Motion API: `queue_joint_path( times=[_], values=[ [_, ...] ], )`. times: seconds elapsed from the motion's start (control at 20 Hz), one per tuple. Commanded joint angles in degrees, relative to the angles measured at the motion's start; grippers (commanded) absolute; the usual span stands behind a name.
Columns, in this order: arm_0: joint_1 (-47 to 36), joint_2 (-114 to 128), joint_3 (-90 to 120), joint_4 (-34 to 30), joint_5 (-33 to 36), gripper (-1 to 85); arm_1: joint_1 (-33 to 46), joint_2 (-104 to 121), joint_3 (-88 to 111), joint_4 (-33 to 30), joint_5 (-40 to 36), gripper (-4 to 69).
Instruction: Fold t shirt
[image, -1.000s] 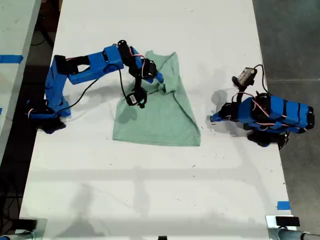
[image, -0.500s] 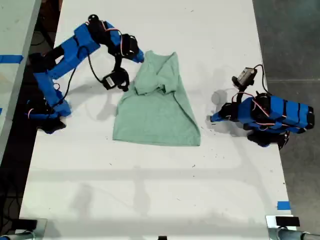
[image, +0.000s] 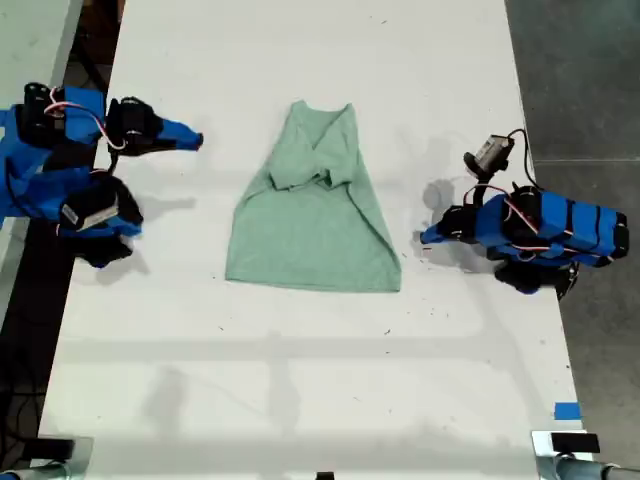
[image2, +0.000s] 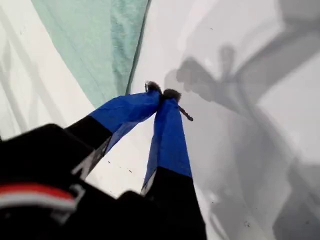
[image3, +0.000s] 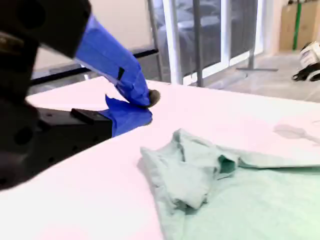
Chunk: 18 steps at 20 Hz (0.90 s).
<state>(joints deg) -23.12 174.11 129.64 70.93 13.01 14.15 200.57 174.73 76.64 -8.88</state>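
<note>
The t shirt (image: 312, 205) lies partly folded mid-counter (image: 300, 380). My first gripper (image2: 162, 93) and second gripper (image3: 145, 102), fingers closed, hold nothing.

My white worktop (image: 300, 380) carries a strip of blue tape (image: 566, 410); beyond it, grey floor (image: 580, 80), perhaps concrete.

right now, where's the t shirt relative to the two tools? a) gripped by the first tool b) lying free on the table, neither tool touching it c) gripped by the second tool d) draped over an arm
b: the t shirt lies partly folded on the white table, with my first tool shut on nothing beside its edge and my second tool also shut, off the cloth.
</note>
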Motion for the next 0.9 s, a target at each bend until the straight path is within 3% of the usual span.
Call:
queue_joint_path(
  times=[0.0, 0.1, 0.2, 0.3, 0.85],
  values=[
    [5.98, 14.06, 28.56, -12.57, -2.55, 0.0, -0.18, 0.70, 2.55, -0.62, -0.70, 1.2],
    [6.33, 23.12, 47.11, -19.16, -1.93, 0.0, -0.26, 0.70, 2.55, -0.62, -0.70, 1.2],
    [9.05, 32.43, 50.71, -13.01, -5.45, 0.0, -0.35, 0.70, 2.64, -0.70, -0.70, 1.2],
    [5.54, 32.34, 52.82, -13.97, -5.63, 0.0, -0.26, 0.70, 2.64, -0.70, -0.88, 1.2],
    [5.45, 32.43, 52.91, -13.80, -7.03, 0.0, 0.18, 0.70, 2.72, -1.85, -2.55, 1.2]
  ],
)
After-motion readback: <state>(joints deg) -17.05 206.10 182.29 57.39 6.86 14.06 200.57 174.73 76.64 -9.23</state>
